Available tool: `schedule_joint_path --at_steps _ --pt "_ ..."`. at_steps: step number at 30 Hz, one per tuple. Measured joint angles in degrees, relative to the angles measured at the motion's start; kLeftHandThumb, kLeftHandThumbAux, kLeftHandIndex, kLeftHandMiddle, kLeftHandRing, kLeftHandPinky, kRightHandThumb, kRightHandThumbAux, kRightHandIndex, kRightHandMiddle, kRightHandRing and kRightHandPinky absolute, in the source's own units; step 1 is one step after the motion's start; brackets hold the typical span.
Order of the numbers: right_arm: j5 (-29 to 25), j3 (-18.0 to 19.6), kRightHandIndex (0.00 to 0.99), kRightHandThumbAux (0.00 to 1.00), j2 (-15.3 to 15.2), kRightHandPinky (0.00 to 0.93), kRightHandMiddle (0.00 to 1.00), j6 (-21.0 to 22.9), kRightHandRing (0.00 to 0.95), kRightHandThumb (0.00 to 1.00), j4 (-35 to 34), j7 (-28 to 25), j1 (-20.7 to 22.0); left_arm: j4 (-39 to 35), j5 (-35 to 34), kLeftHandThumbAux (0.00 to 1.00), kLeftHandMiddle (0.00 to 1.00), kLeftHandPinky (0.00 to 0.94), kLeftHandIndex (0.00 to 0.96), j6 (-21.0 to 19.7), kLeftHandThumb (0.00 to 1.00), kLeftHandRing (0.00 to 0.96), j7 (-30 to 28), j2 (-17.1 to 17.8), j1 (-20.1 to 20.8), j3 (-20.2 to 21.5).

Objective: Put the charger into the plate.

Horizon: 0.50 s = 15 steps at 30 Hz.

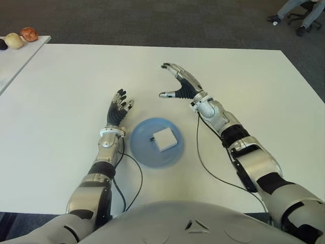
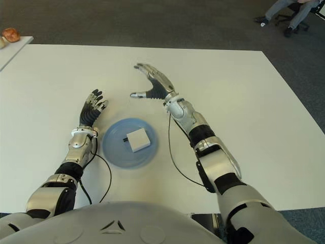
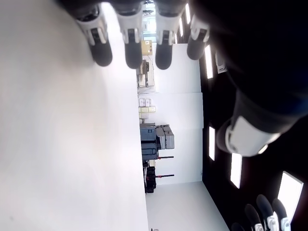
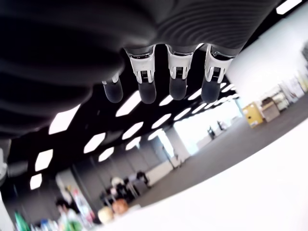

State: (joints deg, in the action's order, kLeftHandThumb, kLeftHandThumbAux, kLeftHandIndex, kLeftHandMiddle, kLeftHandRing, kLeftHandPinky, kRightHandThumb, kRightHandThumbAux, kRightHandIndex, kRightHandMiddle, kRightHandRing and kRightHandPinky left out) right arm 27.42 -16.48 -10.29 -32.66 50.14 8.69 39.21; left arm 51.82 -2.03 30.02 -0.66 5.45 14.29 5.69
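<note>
Small white square plastic charger is lying flat inside the round blue plate, centre frame, slightly right of the plate's middle, turned a bit diagonal. Nothing else in the plate. Neither hand is holding it. Right hand is showing above and right of the plate, fingers spread, empty. Left hand is showing just left of the plate rim, fingers extended, empty, nearer of the two. Task's looking done on the white table.

- My arms are silver-grey shells with black bands at the joints.
- My left robot hand has dark fingers (black rounded tips on pale segments in the wrist view).
- My right robot hand shows silver plating over black.
- A thin black cable trails beside each forearm.
</note>
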Motion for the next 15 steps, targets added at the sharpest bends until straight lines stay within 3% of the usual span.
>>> schedule_joint_path --at_steps 6,10,15 --pt "-11.56 7.66 0.000 0.532 3.18 0.000 0.000 0.36 0.000 0.140 2.55 -3.25 -1.08 -0.11 0.01 0.672 0.102 0.090 0.079 -0.18 0.000 0.092 -0.02 -0.03 -0.28 -0.01" --pt "-17.98 11.94 0.000 0.644 5.15 0.000 0.000 0.33 0.000 0.135 4.62 -5.60 -2.93 -0.39 -0.05 0.673 0.093 0.088 0.072 -0.20 0.000 0.086 -0.19 0.05 -0.67 0.04" --pt "-22.82 15.58 0.000 0.723 7.86 0.000 0.000 1.27 0.000 0.124 7.41 -7.50 -5.39 -0.57 -0.14 0.679 0.092 0.087 0.064 -0.20 0.000 0.084 -0.32 0.30 -0.92 0.13"
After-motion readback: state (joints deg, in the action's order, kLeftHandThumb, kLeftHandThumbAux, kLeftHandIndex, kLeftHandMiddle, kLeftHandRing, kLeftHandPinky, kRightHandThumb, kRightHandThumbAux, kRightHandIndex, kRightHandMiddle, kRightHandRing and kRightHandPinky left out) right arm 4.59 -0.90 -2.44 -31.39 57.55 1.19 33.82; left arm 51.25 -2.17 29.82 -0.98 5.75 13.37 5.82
